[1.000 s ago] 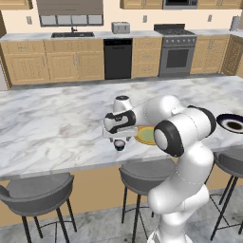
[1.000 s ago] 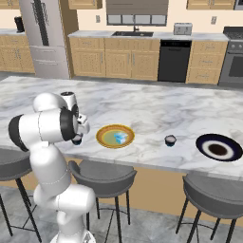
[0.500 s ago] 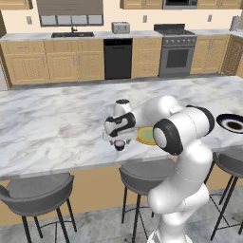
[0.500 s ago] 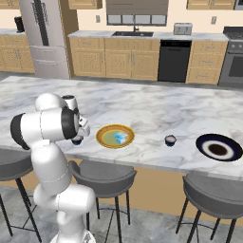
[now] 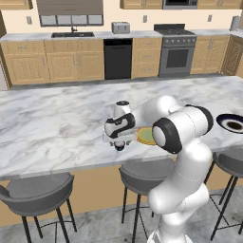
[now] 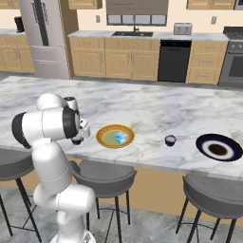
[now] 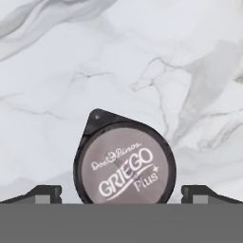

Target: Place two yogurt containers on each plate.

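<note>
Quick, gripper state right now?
Gripper: open, holding nothing, fingertips either side of the yogurt cup on the counter.

From my seat, the left base view looks forward and down from behind the arm's left side, so the arm climbs from the lower right and the marble counter point(image 5: 57, 123) runs across mid-frame. My right base view faces the same way from the other side, arm at lower left. Both share the counter point(image 6: 156, 109), the yellow-rimmed plate point(image 5: 145, 136) point(image 6: 115, 136), the dark plate point(image 5: 231, 123) point(image 6: 218, 148), the stools and the back cabinets. My hand view sits very close, staring straight down onto a yogurt lid point(image 7: 124, 163) on the counter.
</note>
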{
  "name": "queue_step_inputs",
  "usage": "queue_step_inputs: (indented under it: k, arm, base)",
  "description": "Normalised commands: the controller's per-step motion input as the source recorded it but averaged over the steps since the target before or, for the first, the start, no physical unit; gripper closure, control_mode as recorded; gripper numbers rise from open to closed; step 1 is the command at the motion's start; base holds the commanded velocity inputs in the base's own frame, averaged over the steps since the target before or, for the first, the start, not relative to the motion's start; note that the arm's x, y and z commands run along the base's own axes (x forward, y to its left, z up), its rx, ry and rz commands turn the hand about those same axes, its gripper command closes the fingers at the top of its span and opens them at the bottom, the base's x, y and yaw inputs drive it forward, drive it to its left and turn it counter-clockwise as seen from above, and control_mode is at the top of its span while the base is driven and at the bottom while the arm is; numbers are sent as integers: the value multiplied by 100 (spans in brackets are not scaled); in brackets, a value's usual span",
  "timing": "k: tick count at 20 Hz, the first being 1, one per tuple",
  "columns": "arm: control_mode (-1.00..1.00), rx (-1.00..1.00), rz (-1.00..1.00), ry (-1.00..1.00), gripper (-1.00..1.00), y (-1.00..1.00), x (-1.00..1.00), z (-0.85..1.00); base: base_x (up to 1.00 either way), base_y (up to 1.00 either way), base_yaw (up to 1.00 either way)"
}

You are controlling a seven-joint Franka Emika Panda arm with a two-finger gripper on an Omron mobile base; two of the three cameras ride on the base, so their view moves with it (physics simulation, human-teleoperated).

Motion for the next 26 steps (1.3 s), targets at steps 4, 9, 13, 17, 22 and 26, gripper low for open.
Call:
queue_step_inputs:
  k: [4,9,13,17,22,26]
  arm:
    - [-100,0,0,0,-100,0,0,-10]
    - [-100,0,0,0,-100,0,0,-10]
    - [-100,0,0,0,-100,0,6,-4]
    - [-100,0,0,0,-100,0,15,0]
    - [-100,0,0,0,-100,0,6,-10]
    - [-100,0,0,0,-100,0,4,-15]
  base:
    - [0,0,0]
    - [0,0,0]
    - [0,0,0]
    - [0,0,0]
    - [0,0,0]
    - [0,0,0]
